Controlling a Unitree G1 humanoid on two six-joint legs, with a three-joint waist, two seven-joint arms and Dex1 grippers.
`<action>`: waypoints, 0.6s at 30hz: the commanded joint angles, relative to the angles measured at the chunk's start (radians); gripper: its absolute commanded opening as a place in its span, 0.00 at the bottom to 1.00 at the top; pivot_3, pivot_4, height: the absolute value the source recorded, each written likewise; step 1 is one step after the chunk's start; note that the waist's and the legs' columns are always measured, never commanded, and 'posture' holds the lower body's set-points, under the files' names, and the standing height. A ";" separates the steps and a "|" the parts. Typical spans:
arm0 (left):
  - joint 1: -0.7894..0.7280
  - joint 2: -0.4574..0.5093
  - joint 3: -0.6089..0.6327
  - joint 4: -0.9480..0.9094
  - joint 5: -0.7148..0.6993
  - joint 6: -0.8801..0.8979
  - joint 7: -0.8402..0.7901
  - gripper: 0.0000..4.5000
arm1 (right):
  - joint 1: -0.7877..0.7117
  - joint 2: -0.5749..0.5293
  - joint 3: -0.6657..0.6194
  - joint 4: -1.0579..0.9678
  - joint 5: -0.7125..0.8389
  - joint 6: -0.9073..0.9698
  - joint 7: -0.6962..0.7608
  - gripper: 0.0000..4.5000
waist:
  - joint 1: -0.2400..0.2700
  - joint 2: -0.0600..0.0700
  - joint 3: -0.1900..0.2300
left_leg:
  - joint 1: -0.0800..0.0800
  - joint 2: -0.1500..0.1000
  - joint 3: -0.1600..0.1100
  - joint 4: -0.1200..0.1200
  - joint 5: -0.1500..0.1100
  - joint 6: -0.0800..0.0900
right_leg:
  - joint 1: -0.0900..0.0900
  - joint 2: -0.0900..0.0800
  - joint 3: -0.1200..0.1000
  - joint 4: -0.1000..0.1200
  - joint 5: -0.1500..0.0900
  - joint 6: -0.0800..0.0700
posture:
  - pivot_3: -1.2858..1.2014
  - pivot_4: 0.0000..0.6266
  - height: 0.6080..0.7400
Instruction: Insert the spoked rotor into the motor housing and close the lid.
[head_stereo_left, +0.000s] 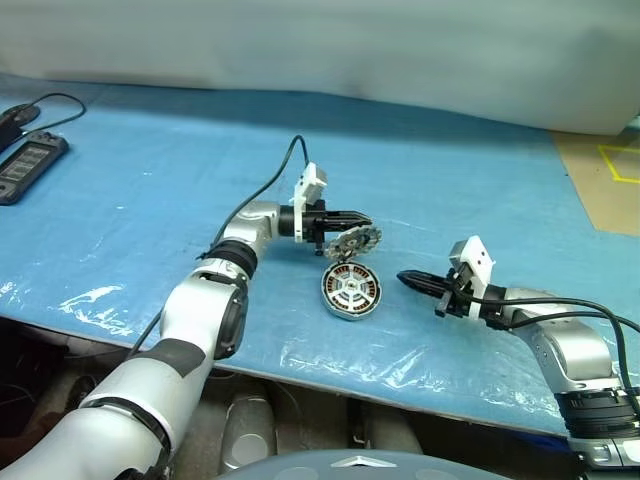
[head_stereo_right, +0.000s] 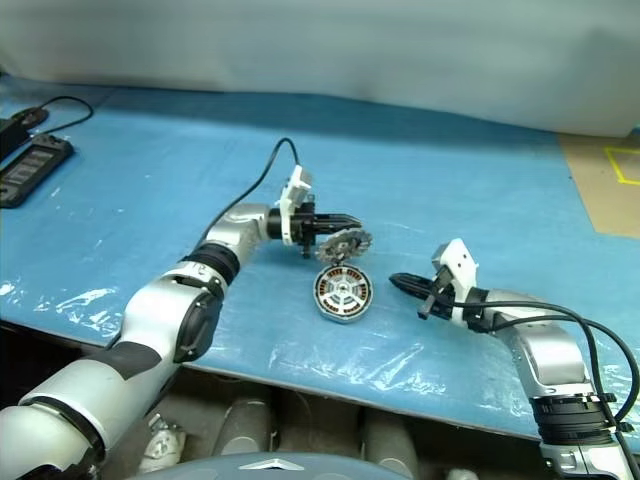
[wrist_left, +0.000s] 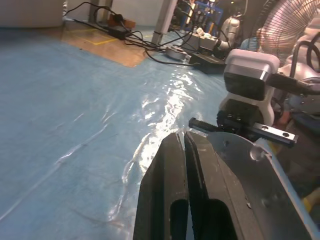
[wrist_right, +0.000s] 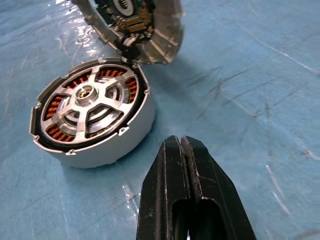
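Observation:
The motor housing (head_stereo_left: 351, 291) lies on the blue sheet at the table's middle, with the spoked rotor (wrist_right: 87, 107) seated inside it; copper windings show between the silver spokes. My left gripper (head_stereo_left: 365, 220) points to the right just behind the housing and is shut on the lid (head_stereo_left: 353, 242). The lid hangs tilted under its fingers, and its lower edge is close over the housing's far rim (wrist_right: 135, 25). My right gripper (head_stereo_left: 403, 277) rests low to the right of the housing, shut and empty, a short gap away from it.
A black device (head_stereo_left: 30, 165) with a cable lies at the far left of the blue sheet (head_stereo_left: 150, 200). A brown surface with yellow tape (head_stereo_left: 610, 180) borders the sheet at the far right. The table's front edge runs just below the housing.

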 joint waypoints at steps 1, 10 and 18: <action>-0.019 -0.014 -0.022 -0.037 0.011 0.026 -0.069 0.03 | 0.018 -0.021 -0.052 -0.023 0.013 -0.015 -0.012 0.00 | 0.003 0.000 0.000 | 0.000 0.000 0.000 0.000 0.000 0.000 | 0.000 0.000 0.000 0.000 0.000 0.000 | 0.52 0.24 1.00; 0.117 0.039 -0.252 -0.116 0.070 0.019 -0.148 0.03 | 0.027 -0.041 -0.078 -0.021 -0.005 -0.015 -0.050 0.00 | 0.004 0.000 0.000 | 0.001 0.000 0.000 -0.001 0.000 0.000 | 0.000 0.000 0.000 -0.001 0.000 0.000 | 0.52 0.24 1.00; 0.183 0.084 -0.273 -0.142 0.099 -0.005 -0.140 0.03 | -0.014 -0.023 -0.034 0.019 -0.045 -0.028 -0.085 0.00 | 0.007 0.001 0.000 | 0.008 0.000 0.000 -0.002 0.000 0.000 | 0.009 -0.005 0.000 -0.002 -0.001 0.001 | 0.52 0.24 1.00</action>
